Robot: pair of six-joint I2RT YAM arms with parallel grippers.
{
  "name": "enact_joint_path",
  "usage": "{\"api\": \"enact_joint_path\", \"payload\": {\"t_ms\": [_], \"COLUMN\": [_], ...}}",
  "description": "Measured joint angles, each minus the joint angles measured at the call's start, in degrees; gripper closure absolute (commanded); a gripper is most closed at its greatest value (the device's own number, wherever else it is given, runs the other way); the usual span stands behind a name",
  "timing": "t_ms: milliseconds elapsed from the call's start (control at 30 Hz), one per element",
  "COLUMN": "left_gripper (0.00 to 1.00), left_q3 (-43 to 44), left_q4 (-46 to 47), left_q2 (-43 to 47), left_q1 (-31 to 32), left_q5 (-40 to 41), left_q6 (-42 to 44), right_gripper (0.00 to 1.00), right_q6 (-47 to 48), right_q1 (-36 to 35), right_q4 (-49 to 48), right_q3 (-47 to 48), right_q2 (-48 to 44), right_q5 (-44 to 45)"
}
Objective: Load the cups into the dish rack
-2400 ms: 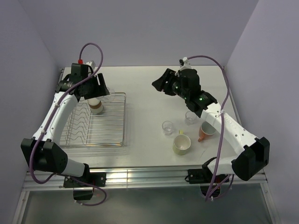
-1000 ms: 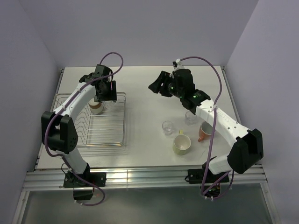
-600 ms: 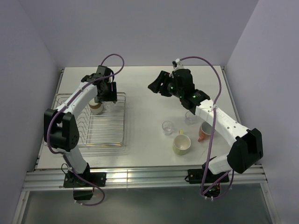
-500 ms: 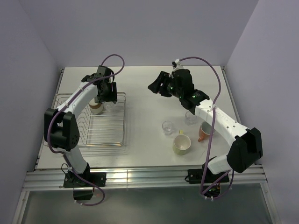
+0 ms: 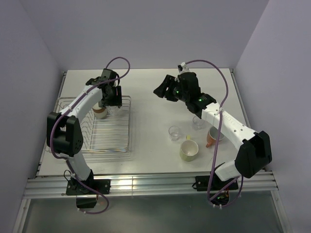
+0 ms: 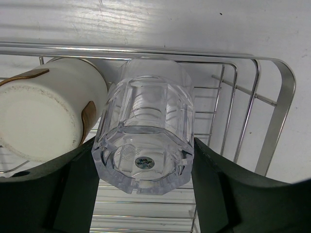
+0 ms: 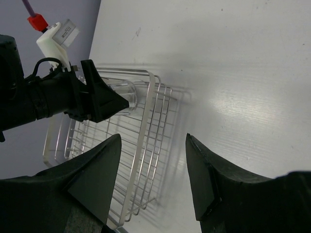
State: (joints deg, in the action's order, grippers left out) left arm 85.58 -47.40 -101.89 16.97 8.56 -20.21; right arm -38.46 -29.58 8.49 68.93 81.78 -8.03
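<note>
Glass tumbler (image 6: pixel 143 141): clear, faceted walls, thick base.

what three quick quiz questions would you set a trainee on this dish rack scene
1. True or false: the right hand is holding a cup.
2. What does the left hand grip? A clear glass tumbler; B handled mug; C spoon.
3. How many cups stand on the table outside the dish rack?
Key: 1 false, it is open and empty. 2 A. 3 four: two clear tumblers, a yellow-green mug, a salmon-orange mug.
</note>
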Motion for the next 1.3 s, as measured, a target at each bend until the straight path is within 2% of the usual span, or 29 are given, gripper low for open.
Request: {"api": "enact_joint_path", "payload": {"t_ms": [367, 1033, 1300], "left_gripper": [0.83, 0.92, 0.93], "left_q3": [0.0, -0.6, -1.0], "left_q4": [0.0, 0.2, 0.4], "left_q2": [-0.1, 0.0, 0.3], "left_q1": [0.1, 0.7, 0.8], "left_q5": [0.3, 0.8, 1.0], "left_q6": [0.0, 0.0, 0.1], "right_gripper": [0.37, 0.37, 0.37], "right_q6": [0.1, 0.4, 0.4], "right_q1": [0.0, 0.0, 0.0], "right_q4": [0.1, 0.1, 0.1], "right_q3": [0.0, 0.0, 0.0], "right_q2": [0.5, 0.5, 0.9], "right_q5": [0.0, 0.0, 0.0]}}
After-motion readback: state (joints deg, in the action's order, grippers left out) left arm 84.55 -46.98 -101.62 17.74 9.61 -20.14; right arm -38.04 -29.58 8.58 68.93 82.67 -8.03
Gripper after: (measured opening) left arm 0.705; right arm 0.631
